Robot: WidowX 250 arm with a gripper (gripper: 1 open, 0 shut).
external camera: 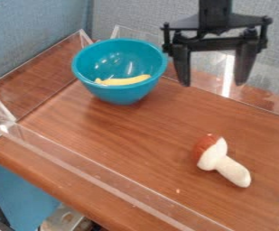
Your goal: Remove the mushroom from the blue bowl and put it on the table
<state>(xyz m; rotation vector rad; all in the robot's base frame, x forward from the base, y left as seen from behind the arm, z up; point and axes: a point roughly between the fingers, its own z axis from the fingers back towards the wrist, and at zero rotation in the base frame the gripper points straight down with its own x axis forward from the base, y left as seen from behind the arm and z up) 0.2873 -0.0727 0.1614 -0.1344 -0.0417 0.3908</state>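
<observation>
The mushroom (221,160) lies on its side on the table (117,135) at the right, its reddish-brown cap toward the left and its cream stem pointing right and toward the front. The blue bowl (118,66) stands at the back left with a yellow banana-like piece (122,80) inside. My gripper (214,61) hangs open high above the table's back right, pointing down, with nothing between its fingers. It is well above and behind the mushroom, to the right of the bowl.
Low clear acrylic walls (57,144) edge the table on the front, left and back. A blue-grey partition (33,27) rises behind the bowl.
</observation>
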